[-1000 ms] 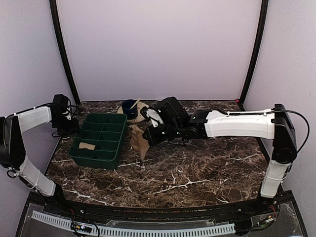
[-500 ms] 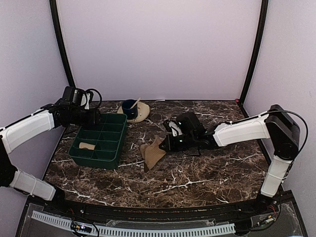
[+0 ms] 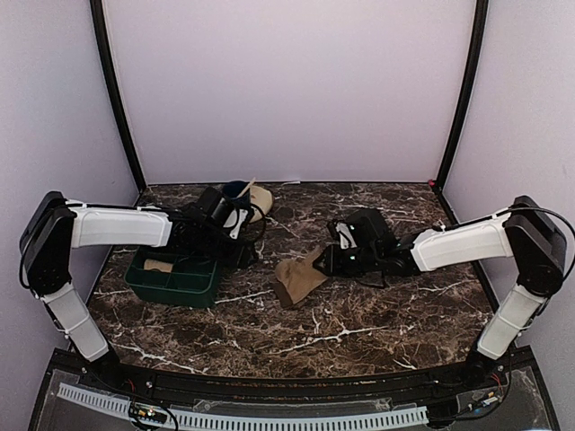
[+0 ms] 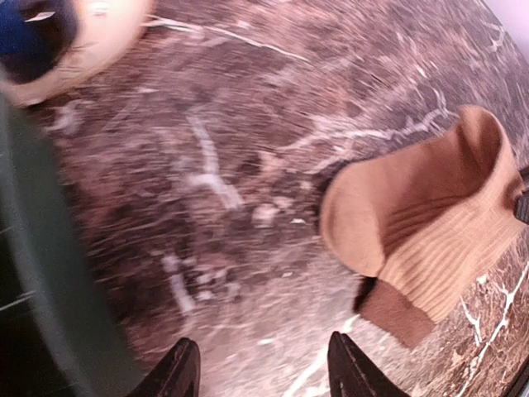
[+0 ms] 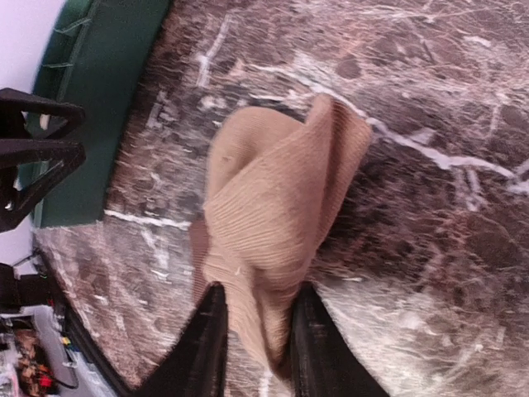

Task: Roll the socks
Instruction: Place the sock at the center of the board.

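One tan sock [image 3: 298, 280] lies crumpled on the marble, its dark red patch on the near side [image 4: 397, 313]. My right gripper [image 3: 322, 263] is at the sock's right end. Its jaws are parted, and a fold of the sock [image 5: 273, 207] is still up between the right gripper's [image 5: 258, 291] fingers, above the table. The left gripper [image 3: 244, 253] hangs open and empty over the marble just right of the tray, left of the sock [image 4: 430, 223]. Bare marble shows between the left gripper's [image 4: 263, 341] fingers. A second sock, a short tan roll [image 3: 160, 265], sits in a near-left tray compartment.
The green compartment tray [image 3: 171, 283] stands at the left under the left arm, and its rim shows in both wrist views [image 4: 41, 273] [image 5: 99, 91]. A beige saucer with a blue cup [image 3: 256, 199] sits behind the tray [image 4: 91, 33].
The right arm has brought the hanging sock down onto the table and drawn it rightward, and its jaws have parted. The left arm has swung right, across the tray, toward the sock.
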Robot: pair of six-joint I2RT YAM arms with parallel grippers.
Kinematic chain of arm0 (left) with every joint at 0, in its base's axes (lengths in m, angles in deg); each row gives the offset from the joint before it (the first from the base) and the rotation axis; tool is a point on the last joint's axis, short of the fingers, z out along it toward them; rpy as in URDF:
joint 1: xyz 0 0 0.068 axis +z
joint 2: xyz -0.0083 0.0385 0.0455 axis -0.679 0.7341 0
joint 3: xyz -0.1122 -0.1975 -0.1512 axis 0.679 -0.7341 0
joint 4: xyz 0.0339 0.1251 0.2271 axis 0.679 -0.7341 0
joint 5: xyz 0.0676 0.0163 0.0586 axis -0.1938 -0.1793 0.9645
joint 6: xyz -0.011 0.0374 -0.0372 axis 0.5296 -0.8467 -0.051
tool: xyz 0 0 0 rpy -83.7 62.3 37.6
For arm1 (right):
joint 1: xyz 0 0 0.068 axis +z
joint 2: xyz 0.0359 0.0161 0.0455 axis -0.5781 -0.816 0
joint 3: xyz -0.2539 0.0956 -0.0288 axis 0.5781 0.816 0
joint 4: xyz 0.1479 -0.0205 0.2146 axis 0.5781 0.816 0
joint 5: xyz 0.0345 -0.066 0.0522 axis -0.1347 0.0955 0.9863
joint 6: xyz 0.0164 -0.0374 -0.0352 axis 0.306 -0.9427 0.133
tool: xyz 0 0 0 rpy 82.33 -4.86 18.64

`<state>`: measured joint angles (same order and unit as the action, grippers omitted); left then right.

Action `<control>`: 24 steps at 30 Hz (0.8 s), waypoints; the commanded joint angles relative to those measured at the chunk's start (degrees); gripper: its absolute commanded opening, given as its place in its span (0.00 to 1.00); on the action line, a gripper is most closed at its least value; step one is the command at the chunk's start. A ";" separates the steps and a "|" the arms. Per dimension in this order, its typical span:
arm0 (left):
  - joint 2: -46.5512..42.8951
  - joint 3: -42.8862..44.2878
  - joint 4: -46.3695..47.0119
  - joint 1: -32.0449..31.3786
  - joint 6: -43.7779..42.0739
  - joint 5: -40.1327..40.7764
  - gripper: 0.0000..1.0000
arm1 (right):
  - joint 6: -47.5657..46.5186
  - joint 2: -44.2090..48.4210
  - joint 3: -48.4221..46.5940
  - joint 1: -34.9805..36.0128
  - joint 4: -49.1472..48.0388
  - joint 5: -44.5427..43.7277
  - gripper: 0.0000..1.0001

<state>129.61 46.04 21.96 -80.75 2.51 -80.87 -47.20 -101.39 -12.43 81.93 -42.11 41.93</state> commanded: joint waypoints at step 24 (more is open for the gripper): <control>8.75 0.87 5.60 -4.56 0.88 -17.74 0.50 | -10.57 -2.64 -11.32 3.75 15.92 -17.36 0.44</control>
<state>138.44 49.12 26.22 -84.18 2.73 -94.47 -55.33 -101.65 -18.92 85.53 -26.75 25.97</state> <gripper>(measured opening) 0.507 0.448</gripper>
